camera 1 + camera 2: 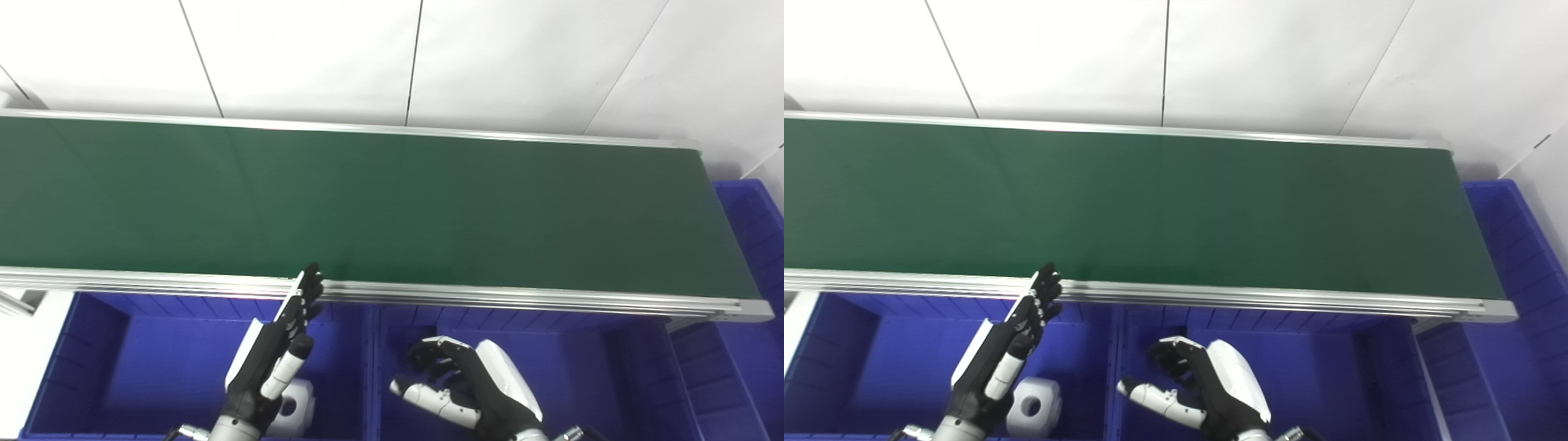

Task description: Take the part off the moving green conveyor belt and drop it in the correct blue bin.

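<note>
The green conveyor belt (392, 202) runs across the view and carries no part that I can see. A white part with a round hole (1034, 399) lies in the left blue bin (153, 367), just right of my left wrist. My left hand (278, 349) hovers over that bin, open, fingers stretched up toward the belt's near rail, holding nothing. My right hand (465, 386) hangs over the middle blue bin (582, 373), fingers curled loosely apart and empty.
An aluminium rail (490, 297) edges the belt's near side. A third blue bin (753, 245) stands past the belt's right end. White wall panels rise behind the belt. A white surface (24, 361) lies left of the bins.
</note>
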Available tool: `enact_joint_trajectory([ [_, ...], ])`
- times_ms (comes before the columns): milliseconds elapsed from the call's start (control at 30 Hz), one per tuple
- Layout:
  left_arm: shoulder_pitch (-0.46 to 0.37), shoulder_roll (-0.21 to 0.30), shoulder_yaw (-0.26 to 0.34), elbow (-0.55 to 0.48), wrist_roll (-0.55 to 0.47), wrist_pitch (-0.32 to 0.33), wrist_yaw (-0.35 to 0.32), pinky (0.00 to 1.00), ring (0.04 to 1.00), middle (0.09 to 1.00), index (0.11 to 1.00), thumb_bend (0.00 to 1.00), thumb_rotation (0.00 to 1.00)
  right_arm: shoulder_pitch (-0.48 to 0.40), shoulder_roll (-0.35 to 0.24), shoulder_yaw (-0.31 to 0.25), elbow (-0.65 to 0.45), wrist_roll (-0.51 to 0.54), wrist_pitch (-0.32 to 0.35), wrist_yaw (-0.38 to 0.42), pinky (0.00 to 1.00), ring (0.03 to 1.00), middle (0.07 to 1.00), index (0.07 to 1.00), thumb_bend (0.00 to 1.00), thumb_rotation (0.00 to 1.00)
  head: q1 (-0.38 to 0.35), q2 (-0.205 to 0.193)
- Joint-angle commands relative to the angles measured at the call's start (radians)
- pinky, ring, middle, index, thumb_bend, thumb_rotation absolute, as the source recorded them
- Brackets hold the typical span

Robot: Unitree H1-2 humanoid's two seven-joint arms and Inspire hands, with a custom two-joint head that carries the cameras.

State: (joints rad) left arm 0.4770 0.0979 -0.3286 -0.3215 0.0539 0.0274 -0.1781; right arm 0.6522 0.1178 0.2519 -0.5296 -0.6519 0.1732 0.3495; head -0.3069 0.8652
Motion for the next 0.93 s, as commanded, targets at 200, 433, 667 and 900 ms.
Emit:
enact_joint_trajectory([
  [200,-0.017,0.02,-0.012,-0.022,0.04,-0.078,-0.01,0.97,1.0,1.0,1.0,0.85,0.94,0.064,0.075,0.069,0.232,0.372,-0.438,-0.269,0.92,0.935,0.95,0.952,0.87,1.0,-0.006,0.001],
  [433,-0.017,0.039,0.0,-0.022,0.041,-0.081,-0.012,0.97,1.0,1.0,1.0,0.85,0.95,0.006,0.059,0.108,0.312,0.373,-0.476,-0.343,0.97,0.976,0.992,0.983,0.85,1.0,-0.057,0.021],
  [667,-0.028,0.063,0.016,-0.038,0.022,-0.049,-0.038,0.98,1.0,1.0,1.0,0.9,0.96,-0.028,0.069,0.131,0.327,0.357,-0.47,-0.389,0.97,0.976,0.995,0.995,0.86,1.0,-0.113,0.045],
  [900,-0.032,0.072,0.021,-0.041,0.003,-0.052,-0.051,0.98,1.0,1.0,1.0,0.89,0.95,-0.041,0.069,0.148,0.307,0.35,-0.453,-0.406,0.97,0.972,0.995,0.997,0.86,1.0,-0.117,0.053],
])
